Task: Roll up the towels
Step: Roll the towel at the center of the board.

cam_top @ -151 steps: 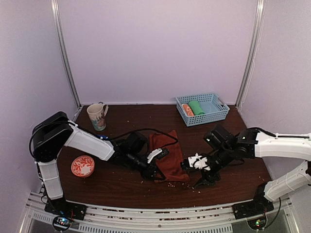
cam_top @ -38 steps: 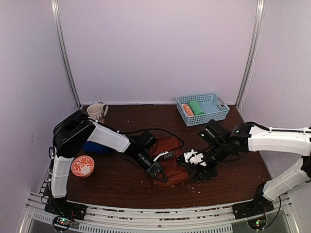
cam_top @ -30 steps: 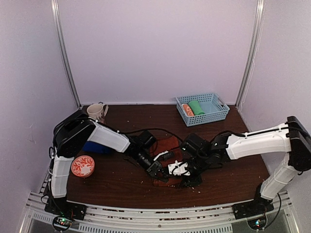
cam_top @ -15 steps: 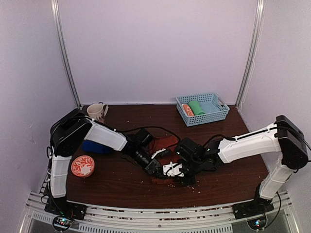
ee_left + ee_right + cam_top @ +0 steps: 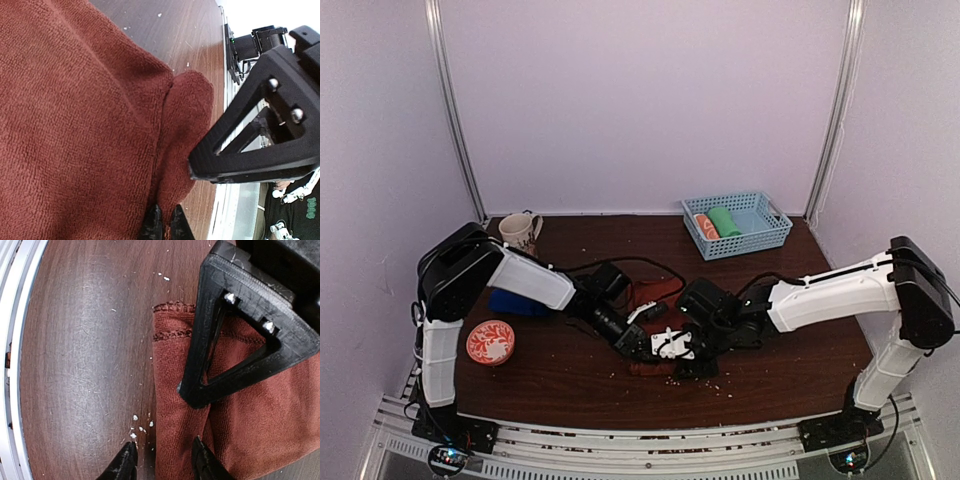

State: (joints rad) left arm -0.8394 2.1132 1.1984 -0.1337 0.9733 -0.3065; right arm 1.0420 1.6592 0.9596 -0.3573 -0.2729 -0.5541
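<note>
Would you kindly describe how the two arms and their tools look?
The left arm and right arm have white shells, black joints and black cables. The left tool and right tool carry black fingers shaped as open triangular frames with two screws.

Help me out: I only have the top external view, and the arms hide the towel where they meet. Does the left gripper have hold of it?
Observer: Yes. The left wrist view shows the left gripper shut on a pinched fold of the rust-brown towel.
Operator: And the right gripper?
Observer: Open. In its wrist view the right gripper straddles the towel's edge, one finger over bare table, the other over cloth.
Operator: Is that edge rolled yet?
Observer: No tight roll. I see one crease along it, and the hemmed corner lies flat on the table.
</note>
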